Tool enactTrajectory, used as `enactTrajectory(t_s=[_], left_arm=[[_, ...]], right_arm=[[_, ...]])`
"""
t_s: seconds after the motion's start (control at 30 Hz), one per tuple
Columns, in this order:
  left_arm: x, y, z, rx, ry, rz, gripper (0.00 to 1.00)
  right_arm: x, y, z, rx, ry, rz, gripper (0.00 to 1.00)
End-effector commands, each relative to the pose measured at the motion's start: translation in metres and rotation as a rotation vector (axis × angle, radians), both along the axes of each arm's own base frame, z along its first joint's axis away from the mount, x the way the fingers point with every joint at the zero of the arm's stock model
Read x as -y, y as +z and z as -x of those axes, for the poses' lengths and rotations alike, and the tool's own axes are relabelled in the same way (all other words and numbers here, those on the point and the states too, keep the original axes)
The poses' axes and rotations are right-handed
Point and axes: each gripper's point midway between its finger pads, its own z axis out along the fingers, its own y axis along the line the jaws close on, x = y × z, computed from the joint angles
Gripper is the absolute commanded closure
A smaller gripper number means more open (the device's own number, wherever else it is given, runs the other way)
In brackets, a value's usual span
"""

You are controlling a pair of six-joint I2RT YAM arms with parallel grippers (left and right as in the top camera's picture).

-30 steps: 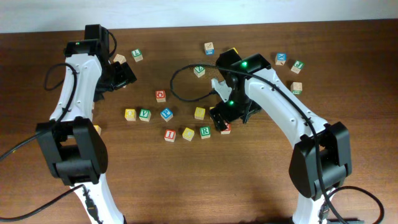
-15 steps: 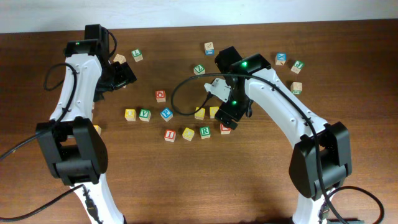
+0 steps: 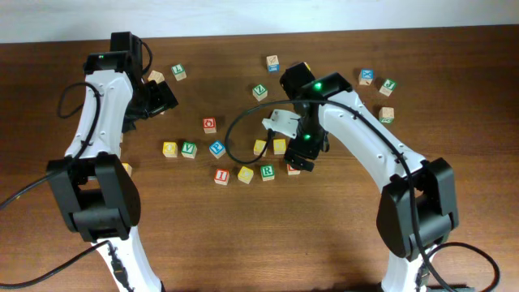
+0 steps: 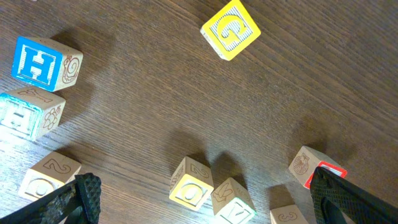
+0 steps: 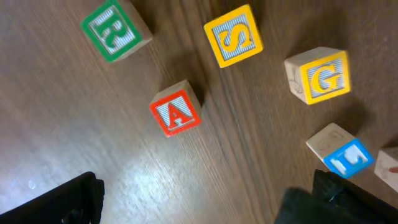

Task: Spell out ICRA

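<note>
1. Along the far edge runs a pale wall (image 3: 243, 16); everything else is a dark brown wooden table (image 3: 324, 235) with lettered blocks scattered over its far half.
2. Over on the left, the left arm (image 3: 97, 105) rises from its near base and bends toward the far-left corner. The left gripper (image 4: 203, 186) hangs above a loose cluster there, a blue H block (image 4: 46, 62) among them. Its fingers are spread wide with nothing between them.
3. From the near right, the right arm (image 3: 365, 138) arches in to the middle of the table. The right gripper (image 5: 205, 186) points down at the wood with its fingers parted and empty, just beside the A block (image 5: 176, 113).
4. At the table's centre four blocks form a row: the I block (image 3: 220, 175), a yellow block (image 3: 246, 174) whose letter I cannot read, the R block (image 3: 267, 172), then the A at the right end, half hidden under the gripper from above.
5. That row runs left to right, its right end slightly farther away. The blocks are cubes with no long side, lying near one another but apart, letter faces up. The I reads upright, top toward the wall.
</note>
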Motion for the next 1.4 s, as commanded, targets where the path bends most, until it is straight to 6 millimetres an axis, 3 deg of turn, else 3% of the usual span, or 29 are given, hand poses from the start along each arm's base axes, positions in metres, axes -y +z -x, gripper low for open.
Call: enactTrajectory(t_s=[0.0, 0.23, 0.4, 0.63, 0.77, 1.0, 1.2, 1.37], left_arm=[[0.000, -0.002, -0.001, -0.003, 0.013, 0.006, 0.01], [0.000, -0.002, -0.001, -0.003, 0.013, 0.006, 0.01], [0.000, -0.002, -0.001, -0.003, 0.013, 0.006, 0.01], [0.000, -0.002, -0.001, -0.003, 0.013, 0.006, 0.01], [0.000, -0.002, -0.001, -0.003, 0.013, 0.006, 0.01], [0.000, -0.002, -0.001, -0.003, 0.013, 0.006, 0.01], [0.000, -0.002, -0.001, -0.003, 0.013, 0.006, 0.01], [0.000, -0.002, -0.001, -0.003, 0.013, 0.006, 0.01]], right_arm=[[-0.011, -0.019, 0.007, -0.039, 0.013, -0.076, 0.02], [-0.019, -0.033, 0.015, -0.076, 0.014, -0.123, 0.02], [-0.016, -0.050, 0.018, -0.120, 0.010, -0.099, 0.22], [-0.015, -0.061, 0.022, -0.149, 0.009, -0.087, 0.27], [-0.011, -0.083, 0.032, -0.159, 0.007, -0.083, 0.30], [-0.019, -0.083, 0.012, -0.083, -0.021, -0.118, 0.42], [-0.016, -0.083, 0.021, -0.118, -0.031, -0.101, 0.43], [-0.022, -0.083, 0.018, -0.128, -0.167, -0.129, 0.55]])
